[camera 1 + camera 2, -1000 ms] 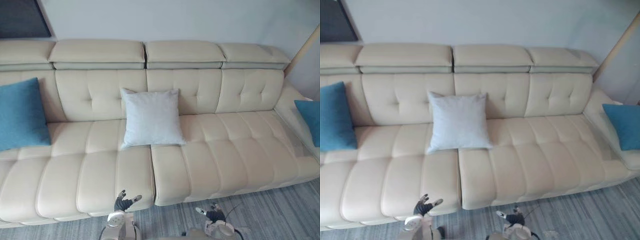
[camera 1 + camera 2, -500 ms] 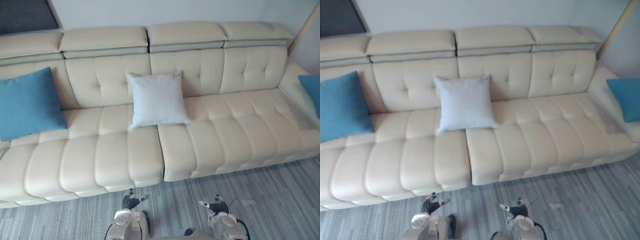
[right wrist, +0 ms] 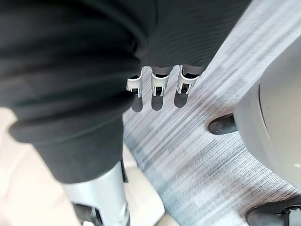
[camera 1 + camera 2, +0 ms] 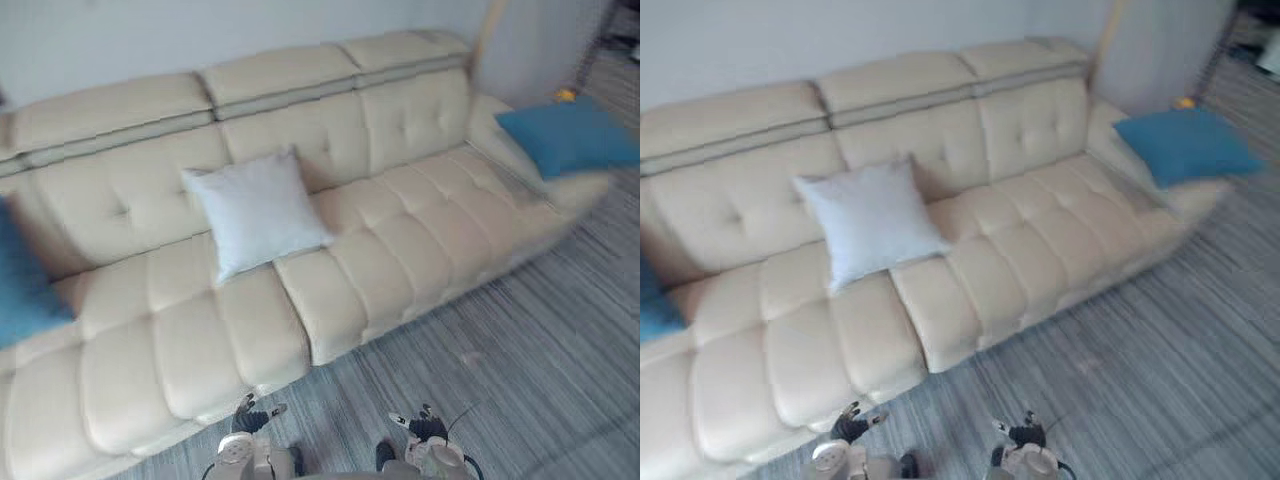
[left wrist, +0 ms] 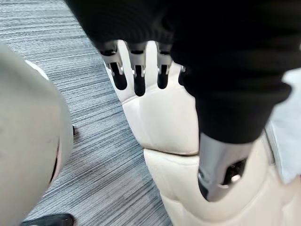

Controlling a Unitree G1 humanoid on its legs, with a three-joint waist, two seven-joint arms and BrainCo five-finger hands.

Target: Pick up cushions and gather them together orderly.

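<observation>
Three cushions spread along a cream sofa, both hands empty.
The sofa [image 4: 370,250] is smooth, leather-look, button-tufted at the back, its seat in puffy ribbed panels. A square pale grey cushion [image 4: 255,210] of soft woven cloth leans on the backrest mid-sofa. A blue cushion [image 4: 565,135] lies on the far right end, and a second blue cushion [image 4: 20,290] peeks in at the left edge. Over the striped grey carpet [image 4: 520,370], the left hand [image 4: 248,410] and right hand [image 4: 428,428] hang with fingers straight and loose, holding nothing.
</observation>
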